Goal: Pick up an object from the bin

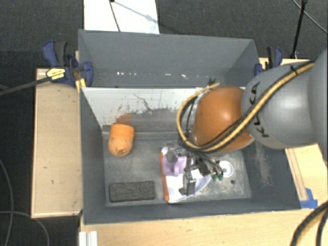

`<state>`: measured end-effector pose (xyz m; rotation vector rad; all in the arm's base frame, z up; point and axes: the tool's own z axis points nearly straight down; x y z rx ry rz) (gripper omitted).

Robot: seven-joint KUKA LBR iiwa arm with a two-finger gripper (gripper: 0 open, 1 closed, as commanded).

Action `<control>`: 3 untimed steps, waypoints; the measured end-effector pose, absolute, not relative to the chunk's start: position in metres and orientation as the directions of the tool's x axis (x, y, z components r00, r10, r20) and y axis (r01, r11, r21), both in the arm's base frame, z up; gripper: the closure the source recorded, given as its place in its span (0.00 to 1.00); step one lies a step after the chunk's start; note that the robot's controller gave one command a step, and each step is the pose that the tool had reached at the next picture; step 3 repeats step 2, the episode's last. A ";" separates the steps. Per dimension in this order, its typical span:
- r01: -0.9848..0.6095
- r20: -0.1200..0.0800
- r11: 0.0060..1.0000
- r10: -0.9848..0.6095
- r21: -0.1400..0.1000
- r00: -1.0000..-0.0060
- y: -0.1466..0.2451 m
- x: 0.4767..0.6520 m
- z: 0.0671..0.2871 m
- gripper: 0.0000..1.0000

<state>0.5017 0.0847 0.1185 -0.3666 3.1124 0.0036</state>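
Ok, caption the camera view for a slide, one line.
KUKA gripper over a purple-and-white heap mid-bin; orange lump and dark block lie apart toward the view's left.

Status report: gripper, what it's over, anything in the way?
Gripper down over white-and-purple pile, bin floor right of centre. Hold unconfirmed. Orange lump and dark grey block lie apart at left, not in the way.

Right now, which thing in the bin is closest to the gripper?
The white-and-purple packet with the red edge, right under the gripper. The orange lump and the dark grey block lie farther left.
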 end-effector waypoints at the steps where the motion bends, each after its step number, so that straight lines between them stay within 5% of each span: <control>1: -0.139 -0.001 0.990 -0.139 -0.002 -0.990 0.064 0.489 0.090 0.00; 2: -0.120 0.010 0.993 -0.120 0.002 -0.993 0.082 0.488 0.077 1.00; 3: -0.120 0.010 0.993 -0.120 0.002 -0.993 0.082 0.488 0.077 1.00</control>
